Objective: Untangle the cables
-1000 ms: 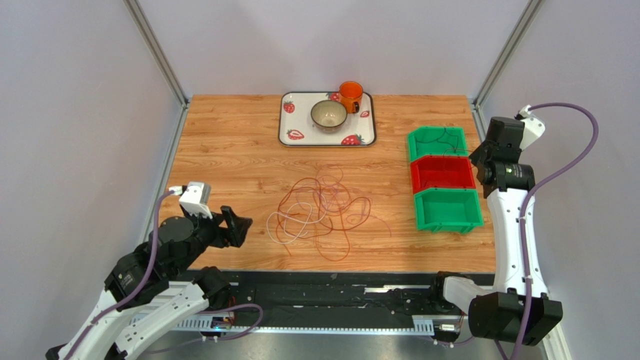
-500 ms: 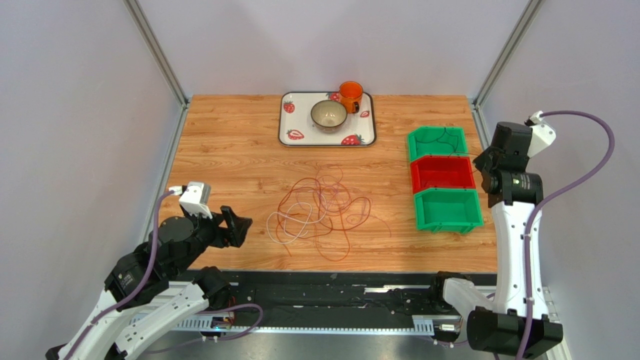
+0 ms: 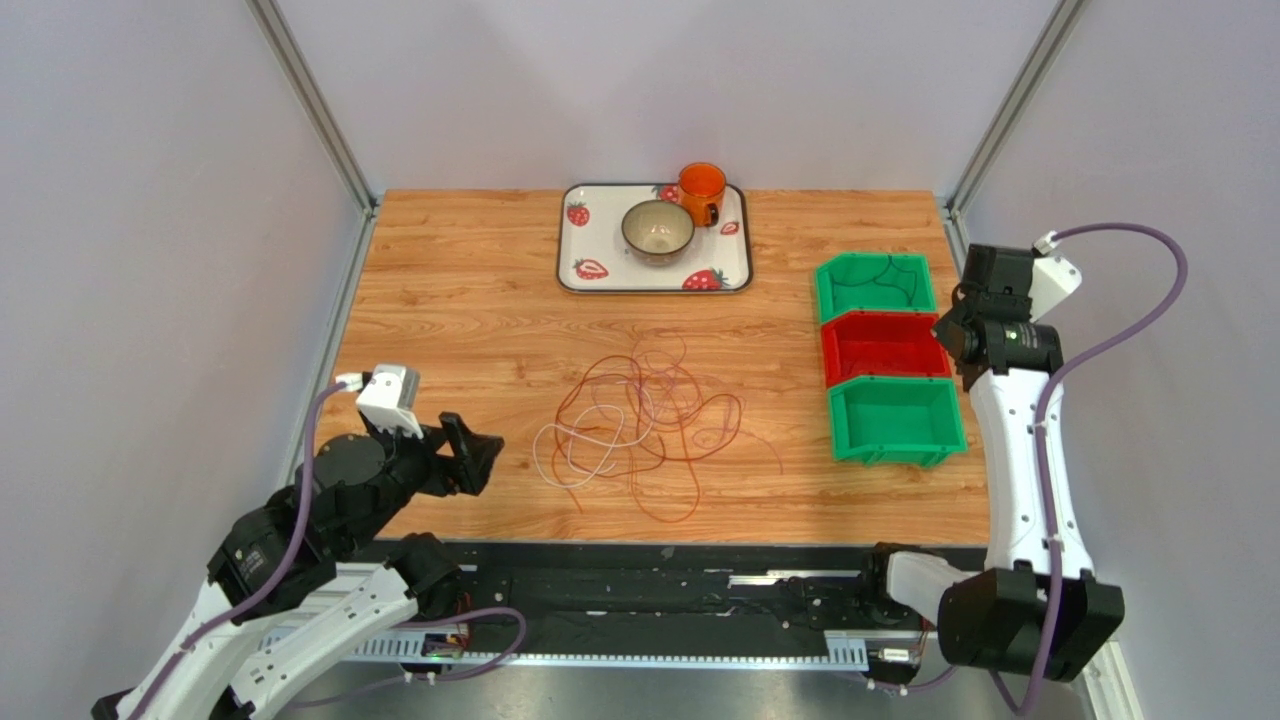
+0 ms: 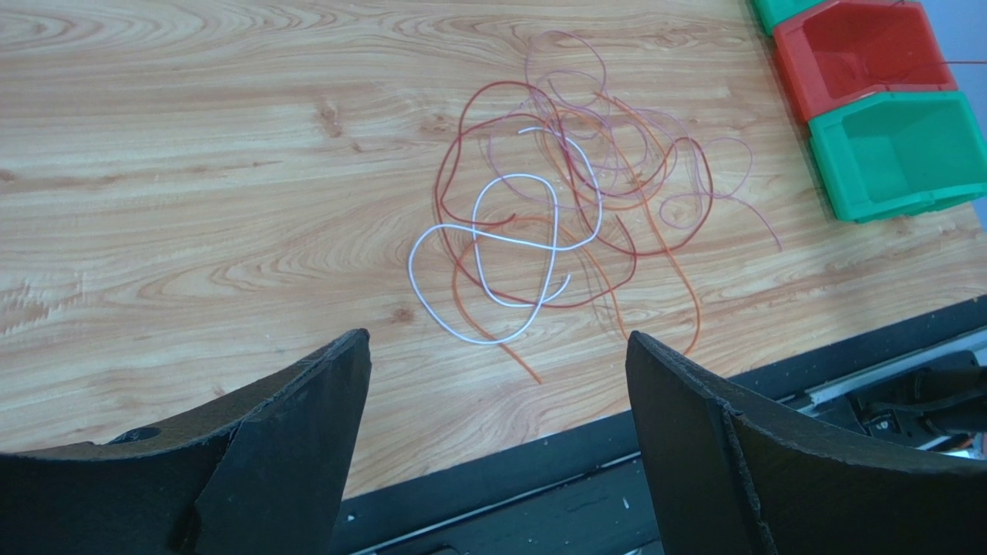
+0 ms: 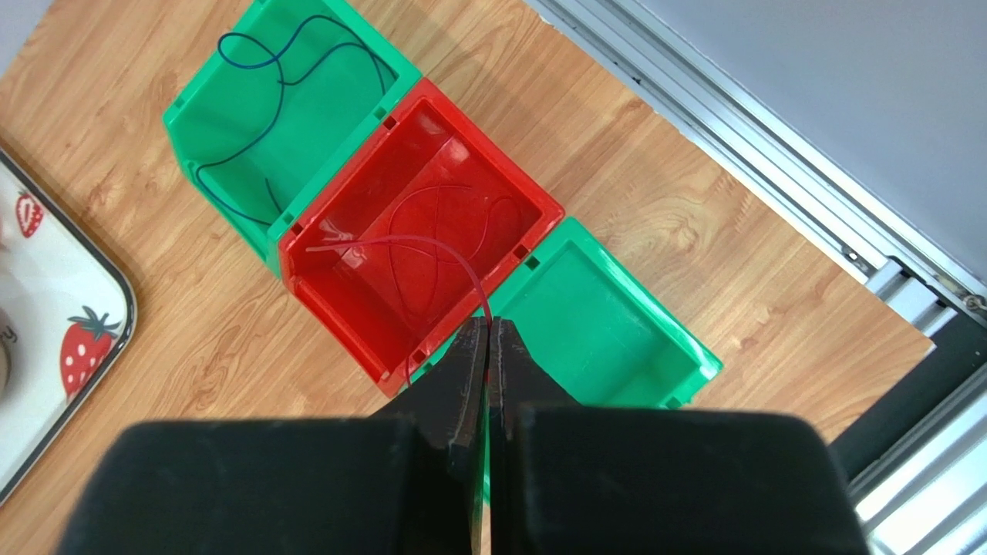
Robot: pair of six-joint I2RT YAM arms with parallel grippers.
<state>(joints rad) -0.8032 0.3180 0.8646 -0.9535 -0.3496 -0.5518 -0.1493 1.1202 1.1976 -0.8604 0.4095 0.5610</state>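
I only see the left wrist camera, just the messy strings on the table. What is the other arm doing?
Observer: The right gripper hangs above the bins, jaws shut on a dark red cable that droops into the red bin.
Operator: I see only a corner of the far green bin. Is anything in it?
Observer: Yes, a thin dark blue cable lies looped inside the far green bin.
Operator: Is there other stuff on the table?
Observer: At the far edge a tray with strawberry pictures holds a bowl and an orange mug.
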